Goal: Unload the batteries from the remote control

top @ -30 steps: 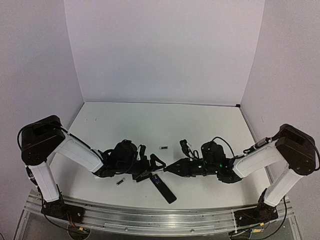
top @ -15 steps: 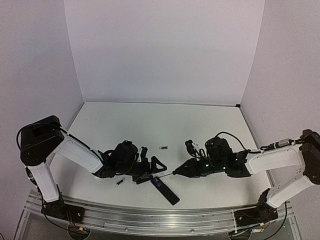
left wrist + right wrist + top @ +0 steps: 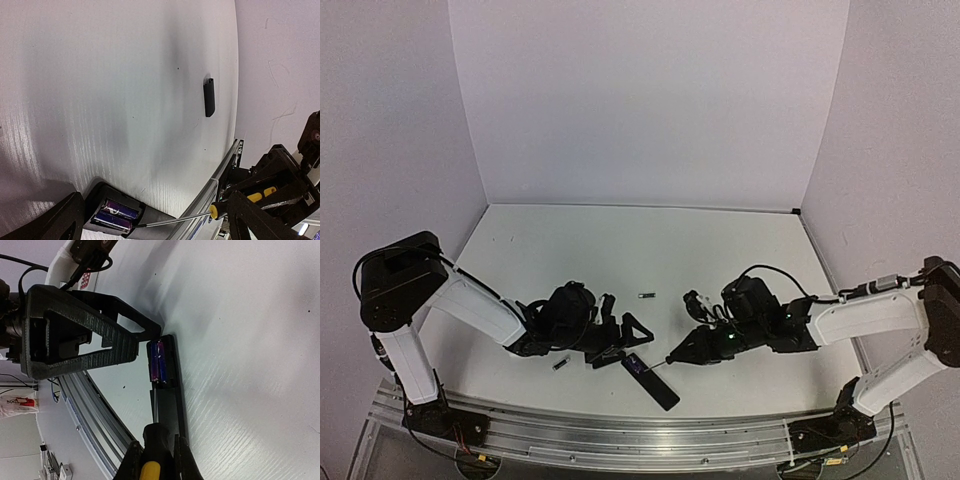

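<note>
Two purple batteries (image 3: 157, 361) lie side by side in the open bay of the black remote (image 3: 176, 400), centre-left of the right wrist view, at the screwdriver (image 3: 156, 435) tip. The right tool (image 3: 157, 462), bottom centre, clamps the screwdriver handle. The left tool (image 3: 155, 200) gapes wide, with the remote's battery end between its fingers on the counter (image 3: 240, 340).

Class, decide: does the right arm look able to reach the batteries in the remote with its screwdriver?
Probably yes: the screwdriver tip lies at the end of the batteries, the remote bay is uncovered, and nothing lies between.
</note>
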`<action>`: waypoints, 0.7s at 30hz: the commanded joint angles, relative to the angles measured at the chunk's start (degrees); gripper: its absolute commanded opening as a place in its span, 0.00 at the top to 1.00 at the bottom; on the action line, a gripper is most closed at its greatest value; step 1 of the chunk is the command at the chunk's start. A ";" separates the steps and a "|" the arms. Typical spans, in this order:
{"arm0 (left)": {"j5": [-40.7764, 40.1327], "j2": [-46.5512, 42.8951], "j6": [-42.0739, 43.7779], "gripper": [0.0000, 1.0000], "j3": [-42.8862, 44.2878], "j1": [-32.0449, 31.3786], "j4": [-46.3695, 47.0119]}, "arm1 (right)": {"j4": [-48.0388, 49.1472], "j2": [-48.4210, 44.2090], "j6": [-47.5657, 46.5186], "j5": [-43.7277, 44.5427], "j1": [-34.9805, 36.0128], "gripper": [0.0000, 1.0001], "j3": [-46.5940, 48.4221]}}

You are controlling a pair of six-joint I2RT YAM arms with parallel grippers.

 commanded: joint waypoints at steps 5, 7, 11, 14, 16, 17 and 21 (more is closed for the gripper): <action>0.96 0.51 0.52 0.01 -1.80 -0.53 -7.28 | 2.93 5.63 0.64 3.19 1.60 1.00 4.28; 1.02 0.51 0.56 0.00 -1.95 -0.59 -7.33 | 4.98 5.39 1.77 5.90 1.61 1.00 3.95; 1.10 0.21 0.36 0.00 -2.55 -0.58 -7.51 | 9.44 1.39 3.84 11.71 1.61 1.00 1.70; 0.96 -0.17 0.34 0.00 -2.91 -0.60 -7.77 | 12.86 -2.17 5.29 16.47 1.66 1.00 -1.00; 0.83 -0.50 0.50 0.00 -2.88 -0.59 -8.26 | 16.48 -3.38 6.41 19.35 1.61 1.00 -2.71; 0.76 -0.63 0.58 0.01 -2.85 -0.58 -8.47 | 19.02 -3.54 7.21 19.91 1.61 1.00 -3.54; 0.50 -1.07 0.89 0.01 -2.66 -0.59 -8.96 | 25.42 -2.21 9.40 19.59 1.64 1.00 -4.33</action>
